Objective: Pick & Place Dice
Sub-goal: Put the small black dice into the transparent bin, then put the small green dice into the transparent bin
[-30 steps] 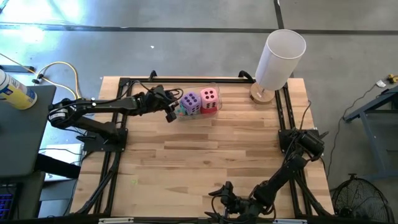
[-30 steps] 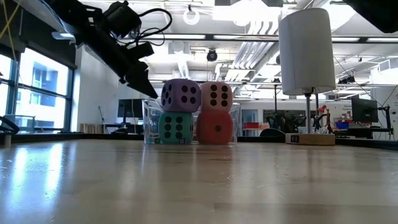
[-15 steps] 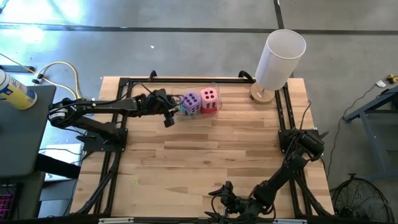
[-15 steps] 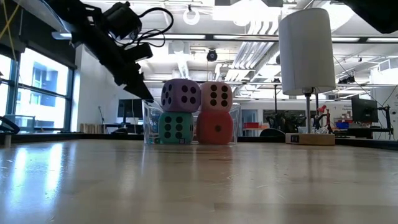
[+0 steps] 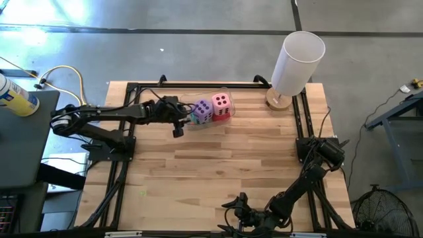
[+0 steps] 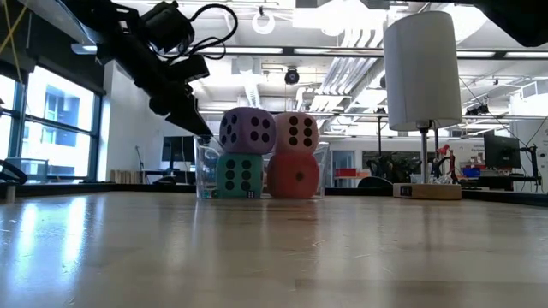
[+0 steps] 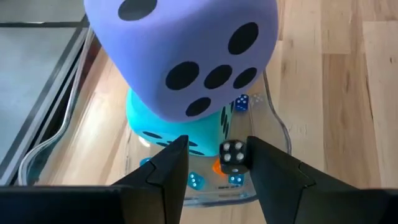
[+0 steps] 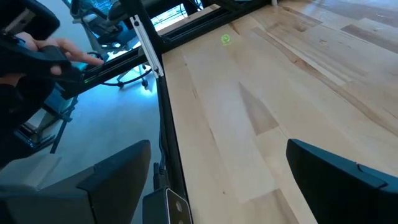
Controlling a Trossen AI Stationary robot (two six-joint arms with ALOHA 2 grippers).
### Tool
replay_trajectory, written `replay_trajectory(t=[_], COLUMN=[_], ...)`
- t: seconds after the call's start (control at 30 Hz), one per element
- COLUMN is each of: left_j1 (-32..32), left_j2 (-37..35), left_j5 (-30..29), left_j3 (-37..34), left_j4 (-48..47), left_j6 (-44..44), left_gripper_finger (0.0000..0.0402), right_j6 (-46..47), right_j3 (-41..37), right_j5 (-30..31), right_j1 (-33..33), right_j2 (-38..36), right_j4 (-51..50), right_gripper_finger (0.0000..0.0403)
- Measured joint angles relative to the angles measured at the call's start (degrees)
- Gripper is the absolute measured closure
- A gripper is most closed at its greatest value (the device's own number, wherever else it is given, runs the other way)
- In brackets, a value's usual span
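Note:
Four dice are stacked two by two in a clear container [image 6: 204, 167] at the table's far middle. The purple die [image 5: 201, 110] sits on the teal die [image 6: 241, 174], and the pink die [image 5: 221, 102] sits on the red die [image 6: 295, 175]. Small dice lie on the container's floor beside the teal die [image 7: 161, 124], and a black one is up at my left gripper's fingertips. My left gripper [image 5: 177, 129] is open and slants down just left of the container's rim, below the purple die [image 7: 186, 56]. My right gripper [image 5: 241, 215] waits, open, at the near edge. My left gripper [image 6: 193, 120] reaches with its fingertips to the container's left rim [image 6: 200, 141]. I cannot tell whether they touch it.
A tall white cylinder [image 5: 299, 59] stands on a round wooden base [image 6: 428, 191] at the far right corner. Black rails [image 5: 132, 86] frame the table. Bare wood [image 5: 218, 165] spreads between the container and the near edge.
My left gripper has moved slightly toward the table's near side, staying low beside the container.

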Motion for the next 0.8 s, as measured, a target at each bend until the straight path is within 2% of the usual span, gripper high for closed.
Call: replay_trajectory(t=[0.17, 0.43, 0.6, 0.7, 0.8], left_j1=[0.00, 0.00, 0.00, 0.00, -0.18], left_j2=[-2.37, -10.11, -14.30, -15.79, -16.40], left_j5=[-0.02, -0.06, -0.11, 0.06, 6.11], left_j3=[-0.04, -0.06, -0.06, -0.06, -0.08], left_j4=[-0.13, -0.62, -2.90, -5.57, -9.78], left_j6=[2.34, 1.44, -1.59, -7.16, -11.57], left_gripper_finger=[0.0245, 0.0245, 0.0245, 0.0245, 0.0246], right_j6=[0.07, 0.39, 0.44, 0.63, 0.62], right_j3=[0.00, 0.00, 0.00, 0.00, 0.00], right_j5=[0.01, -0.04, -0.03, -0.03, -0.03], right_j1=[0.00, 0.00, 0.04, 0.00, 0.00], right_j2=[-0.01, -0.02, -0.02, -0.02, -0.02], right_j4=[-0.02, -0.01, 0.00, 0.06, 0.08], right_gripper_finger=[0.0037, 0.0037, 0.0037, 0.0037, 0.0037])
